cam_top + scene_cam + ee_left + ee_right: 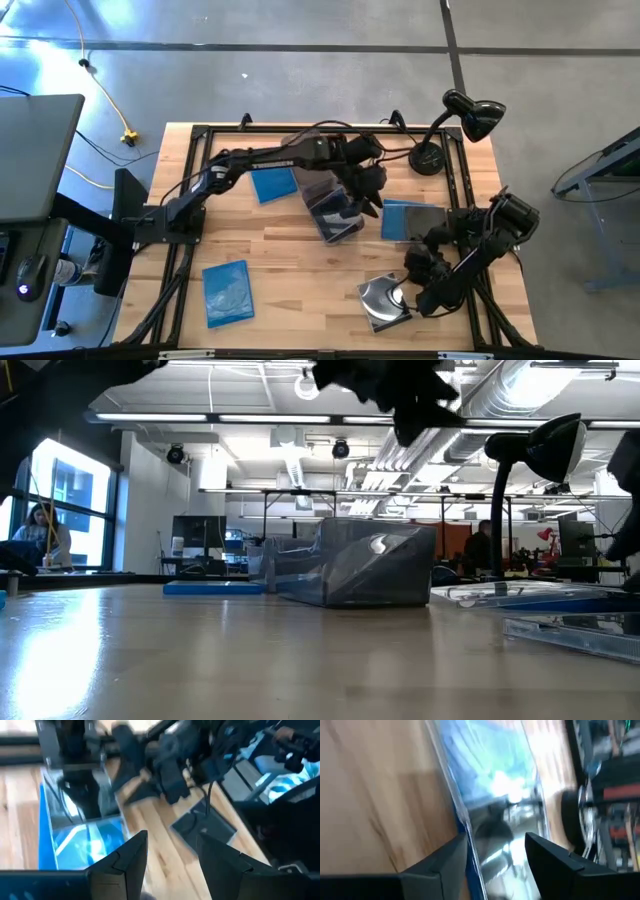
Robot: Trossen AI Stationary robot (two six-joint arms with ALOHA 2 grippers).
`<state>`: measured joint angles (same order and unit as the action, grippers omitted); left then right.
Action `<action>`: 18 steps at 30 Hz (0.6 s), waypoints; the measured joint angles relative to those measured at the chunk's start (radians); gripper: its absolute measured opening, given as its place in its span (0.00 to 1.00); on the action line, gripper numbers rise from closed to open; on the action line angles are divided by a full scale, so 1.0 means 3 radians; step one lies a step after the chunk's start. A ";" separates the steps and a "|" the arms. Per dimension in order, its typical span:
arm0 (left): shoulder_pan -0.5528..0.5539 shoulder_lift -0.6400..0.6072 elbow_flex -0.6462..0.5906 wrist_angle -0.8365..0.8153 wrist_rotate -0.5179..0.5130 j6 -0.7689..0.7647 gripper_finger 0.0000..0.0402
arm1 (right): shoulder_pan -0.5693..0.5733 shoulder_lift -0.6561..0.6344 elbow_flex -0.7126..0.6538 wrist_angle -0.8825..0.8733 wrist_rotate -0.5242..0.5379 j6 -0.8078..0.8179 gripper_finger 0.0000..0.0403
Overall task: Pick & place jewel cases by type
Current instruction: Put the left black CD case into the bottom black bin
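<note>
Three translucent blue jewel cases lie flat on the table: one near the far side (272, 184), one at the near left (225, 290) and one right of centre (403, 218). A case with a silver disc face (385, 298) lies near the right arm's base. My left gripper (372, 198) hangs open, raised above the smoky-grey tub (335, 215); the low view shows it high up (405, 405). My right gripper (414, 255) is open at the near edge of the right blue case (490, 780), whose edge runs between its fingers. My right gripper stands open and low over the near edge (462, 820) of the right blue case, coming from the table's near side. One finger (447, 862) is over the wood and the other (550, 860) over the case. I cannot tell whether either touches it.
A second smoky tub (308, 186) sits behind the first. A black desk lamp (472, 115) stands with its base (430, 158) at the far right corner, close to the right blue case. A black frame (200, 135) rims the table. Bare wood lies at the near middle (300, 300).
</note>
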<state>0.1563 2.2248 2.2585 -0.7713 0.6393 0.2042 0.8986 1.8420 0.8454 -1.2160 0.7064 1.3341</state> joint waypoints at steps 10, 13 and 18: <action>0.0000 -0.0445 0.0000 -0.0908 -0.0173 0.0092 0.42 | -0.0192 0.0010 -0.0141 0.0028 0.0510 -0.0348 0.48; -0.0025 -0.0551 -0.0001 -0.1241 -0.0270 0.0101 0.42 | -0.0264 0.0010 -0.0149 0.0041 0.0716 -0.0371 0.48; -0.0114 -0.0637 0.0000 -0.1503 -0.0438 0.0092 0.42 | -0.0425 0.0009 -0.0171 0.0144 0.0815 -0.0604 0.48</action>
<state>0.1221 2.0338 2.2585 -1.2223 0.5078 0.2317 0.7711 1.8446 0.7939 -1.1727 0.9508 1.1528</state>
